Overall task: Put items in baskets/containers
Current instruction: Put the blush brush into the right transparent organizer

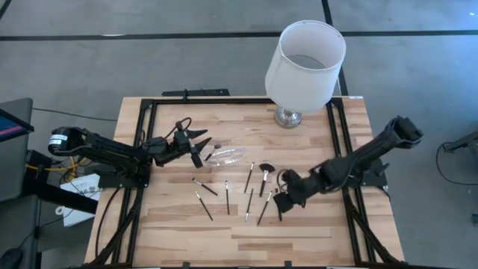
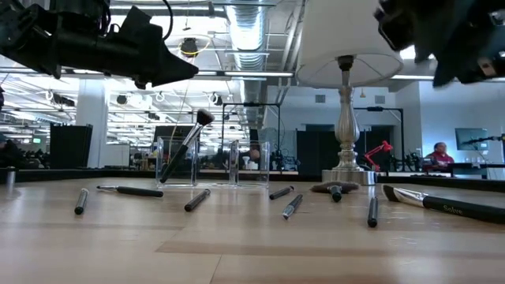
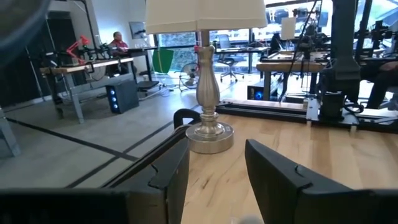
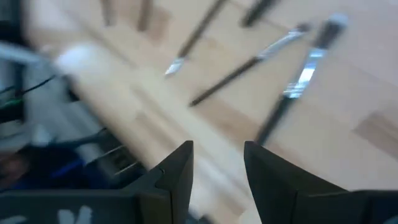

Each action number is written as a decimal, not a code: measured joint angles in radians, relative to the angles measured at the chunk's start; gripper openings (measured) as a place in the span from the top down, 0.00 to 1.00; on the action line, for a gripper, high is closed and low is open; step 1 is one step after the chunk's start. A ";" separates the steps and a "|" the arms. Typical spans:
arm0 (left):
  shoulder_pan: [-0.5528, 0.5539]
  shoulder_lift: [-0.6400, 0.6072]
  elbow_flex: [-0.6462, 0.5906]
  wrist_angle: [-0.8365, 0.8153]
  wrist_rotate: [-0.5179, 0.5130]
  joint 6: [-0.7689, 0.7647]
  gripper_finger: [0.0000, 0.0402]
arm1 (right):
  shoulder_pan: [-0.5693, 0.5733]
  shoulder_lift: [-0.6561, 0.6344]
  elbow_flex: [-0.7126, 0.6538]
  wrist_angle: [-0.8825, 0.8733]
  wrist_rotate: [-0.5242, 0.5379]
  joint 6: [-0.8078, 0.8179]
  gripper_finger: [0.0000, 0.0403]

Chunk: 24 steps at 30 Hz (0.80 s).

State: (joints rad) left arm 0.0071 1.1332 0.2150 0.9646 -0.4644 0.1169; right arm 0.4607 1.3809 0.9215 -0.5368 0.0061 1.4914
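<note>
Clear plastic cup (image 1: 228,155) lies just beside our left gripper (image 1: 196,146), fingers spread, empty. Right gripper (image 1: 286,196), also released, hovers over scattered brushes (image 1: 249,178): we judge picking 1 comes next.

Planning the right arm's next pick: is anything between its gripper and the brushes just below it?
Nothing visible. The right gripper hangs open above the loose brushes; only bare table lies around them. The lamp stands well behind.
</note>
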 joint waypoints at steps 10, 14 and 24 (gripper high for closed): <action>0.000 0.000 0.000 0.000 -0.013 -0.003 0.62 | -0.016 0.183 0.003 -0.045 0.032 -0.007 0.67; 0.000 0.000 0.000 0.000 -0.014 -0.003 0.62 | -0.059 0.222 0.003 -0.039 0.055 -0.044 0.67; 0.000 0.000 0.000 0.000 -0.053 -0.002 0.62 | -0.135 0.339 0.003 -0.018 0.019 -0.181 0.67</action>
State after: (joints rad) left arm 0.0074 1.1332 0.2150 0.9646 -0.5176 0.1146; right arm 0.3258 1.7202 0.9245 -0.5547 0.0250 1.3104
